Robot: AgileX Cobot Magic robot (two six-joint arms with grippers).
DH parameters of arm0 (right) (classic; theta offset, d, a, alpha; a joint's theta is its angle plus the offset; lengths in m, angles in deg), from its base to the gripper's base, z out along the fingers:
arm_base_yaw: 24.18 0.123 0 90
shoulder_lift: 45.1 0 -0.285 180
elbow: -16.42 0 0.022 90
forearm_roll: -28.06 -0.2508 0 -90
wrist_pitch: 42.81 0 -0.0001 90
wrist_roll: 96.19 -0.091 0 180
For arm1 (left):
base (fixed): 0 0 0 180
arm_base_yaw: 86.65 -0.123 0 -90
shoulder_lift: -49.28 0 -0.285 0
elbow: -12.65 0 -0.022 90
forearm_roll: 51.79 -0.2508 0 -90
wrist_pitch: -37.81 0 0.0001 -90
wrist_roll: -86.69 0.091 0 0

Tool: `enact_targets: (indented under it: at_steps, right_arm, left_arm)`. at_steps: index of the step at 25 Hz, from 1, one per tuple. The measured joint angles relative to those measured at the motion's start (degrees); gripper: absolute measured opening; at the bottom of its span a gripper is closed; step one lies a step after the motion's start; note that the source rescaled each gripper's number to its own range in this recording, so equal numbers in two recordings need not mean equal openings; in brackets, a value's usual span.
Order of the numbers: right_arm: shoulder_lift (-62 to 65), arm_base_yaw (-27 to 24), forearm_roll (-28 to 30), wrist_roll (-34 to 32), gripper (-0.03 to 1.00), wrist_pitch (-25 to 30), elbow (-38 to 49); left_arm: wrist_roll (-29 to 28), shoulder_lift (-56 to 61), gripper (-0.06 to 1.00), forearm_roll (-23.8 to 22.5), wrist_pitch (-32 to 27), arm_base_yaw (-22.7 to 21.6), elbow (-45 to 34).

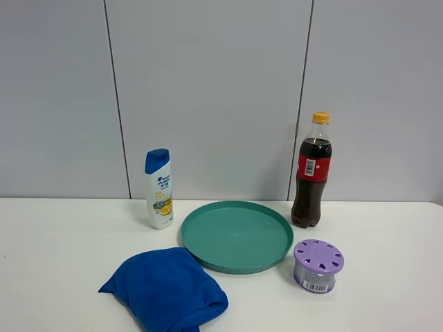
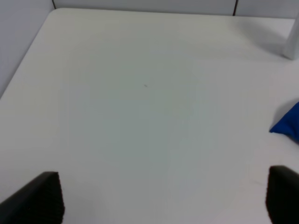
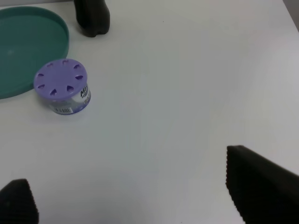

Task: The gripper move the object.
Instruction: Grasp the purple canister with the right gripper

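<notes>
A small clear jar with a lilac lid [image 1: 318,265] pierced by petal-shaped holes and a barcode label stands upright on the white table, just right of the green plate. It also shows in the right wrist view [image 3: 62,86]. My right gripper [image 3: 135,193] is open and empty, its black fingertips [image 3: 259,184] wide apart above bare table, well apart from the jar. My left gripper [image 2: 163,198] is open and empty over bare table, its fingertips [image 2: 39,198] wide apart. Neither gripper shows in the exterior high view.
A green round plate [image 1: 237,236] lies at the middle. A blue cloth [image 1: 166,288] lies at the front left. A white shampoo bottle [image 1: 159,189] stands at the back left. A cola bottle [image 1: 312,173] stands behind the jar.
</notes>
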Motion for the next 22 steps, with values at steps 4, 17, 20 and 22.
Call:
enact_targets:
  at_steps: [4,17,20,22]
  right_arm:
    - [0.0,0.0,0.0,0.0,0.31,0.0,0.0]
    - [-4.0,0.5,-3.5,7.5,0.31,0.5,-3.4]
    - [-13.8,0.5,-4.0,17.5,0.31,0.8,-11.2]
    - [-22.1,0.5,-3.9,20.5,0.31,0.6,-17.2]
  left_arm:
    - [0.0,0.0,1.00,0.0,0.0,0.0,0.0]
    - [0.0,0.0,1.00,0.0,0.0,0.0,0.0]
    - [0.1,0.0,1.00,0.0,0.0,0.0,0.0]
    - [0.1,0.0,1.00,0.0,0.0,0.0,0.0]
